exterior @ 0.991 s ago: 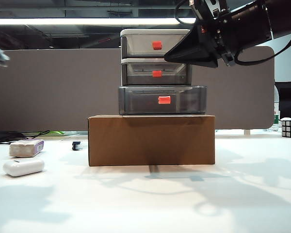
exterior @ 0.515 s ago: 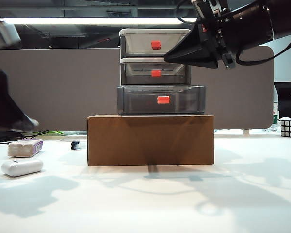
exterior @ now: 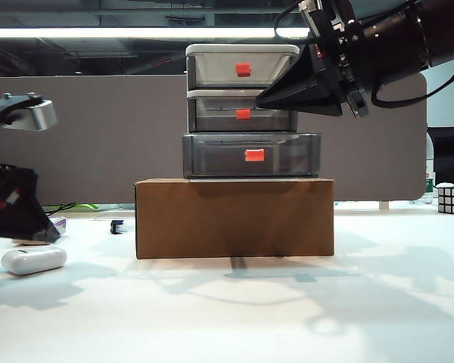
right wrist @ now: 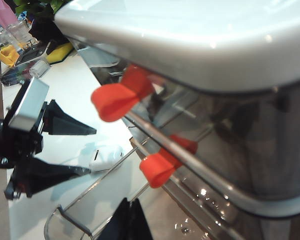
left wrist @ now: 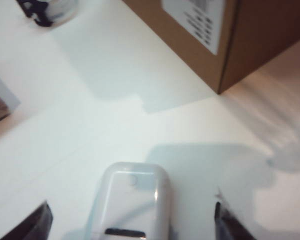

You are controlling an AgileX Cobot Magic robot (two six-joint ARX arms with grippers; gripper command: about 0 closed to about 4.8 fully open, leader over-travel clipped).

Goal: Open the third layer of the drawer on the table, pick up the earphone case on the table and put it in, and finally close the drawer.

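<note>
Earphone case [exterior: 34,260]: small, smooth, white, rounded; lay on the table [exterior: 234,318] at its left, well apart from the drawer [exterior: 246,113].
Left pincer [left wrist: 132,220]: spread, straddling the case; fingertips in view.
Third layer [exterior: 251,156]: pulled out.
Right pincer [right wrist: 130,220]: pressed together beside upper tiers; tips in view.

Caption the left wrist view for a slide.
Open left gripper poised over the white earphone case on the table, cardboard box beyond.
</note>
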